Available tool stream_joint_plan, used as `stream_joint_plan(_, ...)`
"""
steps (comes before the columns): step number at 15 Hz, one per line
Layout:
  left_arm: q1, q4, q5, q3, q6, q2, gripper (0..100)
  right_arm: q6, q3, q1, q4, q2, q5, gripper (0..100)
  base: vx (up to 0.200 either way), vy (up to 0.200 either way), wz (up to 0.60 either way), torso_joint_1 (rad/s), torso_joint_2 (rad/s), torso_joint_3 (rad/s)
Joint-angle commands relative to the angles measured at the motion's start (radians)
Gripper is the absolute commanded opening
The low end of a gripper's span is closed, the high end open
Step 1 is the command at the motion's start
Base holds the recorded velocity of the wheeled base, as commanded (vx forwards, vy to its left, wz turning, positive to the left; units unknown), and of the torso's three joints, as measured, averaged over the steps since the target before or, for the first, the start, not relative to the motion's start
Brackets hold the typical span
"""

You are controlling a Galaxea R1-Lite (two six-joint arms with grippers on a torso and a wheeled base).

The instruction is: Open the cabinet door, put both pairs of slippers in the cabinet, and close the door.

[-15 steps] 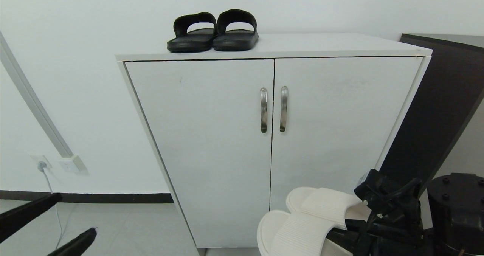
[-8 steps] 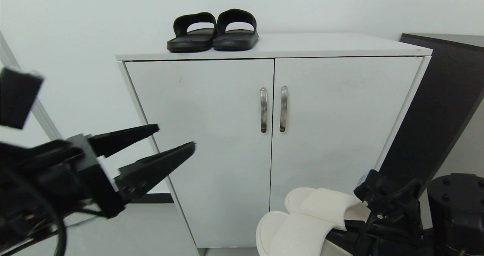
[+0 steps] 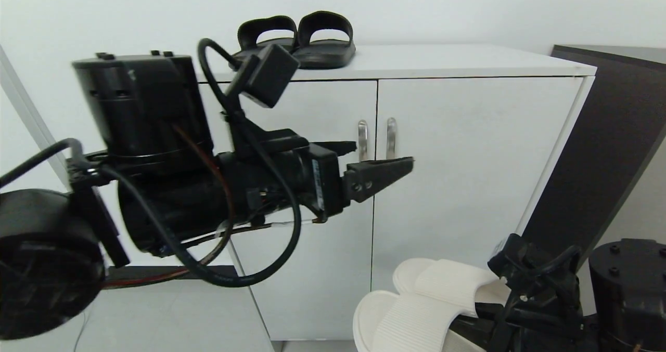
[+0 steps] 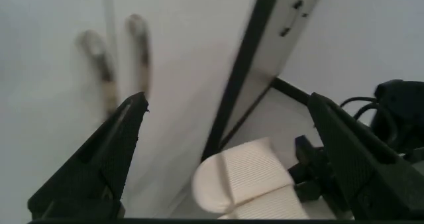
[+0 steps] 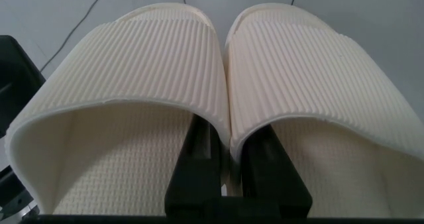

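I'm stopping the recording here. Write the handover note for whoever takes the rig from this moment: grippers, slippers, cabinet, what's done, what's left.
Left gripper: open and empty, level with the door handles in front of the cabinet. It is not touching a handle yet.
Right gripper: shut on the white slippers, held low before the right door.
Black slippers: on the cabinet top.
Done: white pair picked up. Both doors are shut.
Left: open a door, put both pairs inside, close it.

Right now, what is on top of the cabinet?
A pair of black slippers sits side by side on the cabinet top, toward its left end. The left arm's camera covers part of the left slipper and the top's left corner, so anything there cannot be seen.
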Motion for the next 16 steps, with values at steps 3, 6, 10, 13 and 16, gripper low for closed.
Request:
stream_joint_plan(3,-0.005,-0.003,-0.163,-0.105,-0.128,0.142,100,0.001,0.007,0.001,-0.001,0.011,0.001,0,0.000,0.000,0.00,0.000,0.00,0.000)
stream_joint_plan(6,0.009,-0.001,-0.163,-0.149,-0.156,0.165,100,0.001,0.007,-0.001,-0.001,0.014,0.001,0,0.000,0.000,0.00,0.000,0.00,0.000)
stream_joint_plan(10,0.023,-0.001,-0.074,-0.158,-0.154,0.174,100,-0.001,0.006,0.001,-0.001,0.017,0.000,0,0.000,0.000,0.00,0.000,0.00,0.000)
stream_joint_plan(13,0.023,0.002,-0.007,-0.188,-0.154,0.201,100,-0.001,0.004,0.001,-0.001,0.017,0.000,0,0.000,0.000,0.00,0.000,0.00,0.000)
stream_joint_plan(16,0.023,0.002,0.044,-0.235,-0.149,0.254,100,-0.001,0.006,0.001,-0.001,0.017,0.000,0,0.000,0.000,0.00,0.000,0.00,0.000)
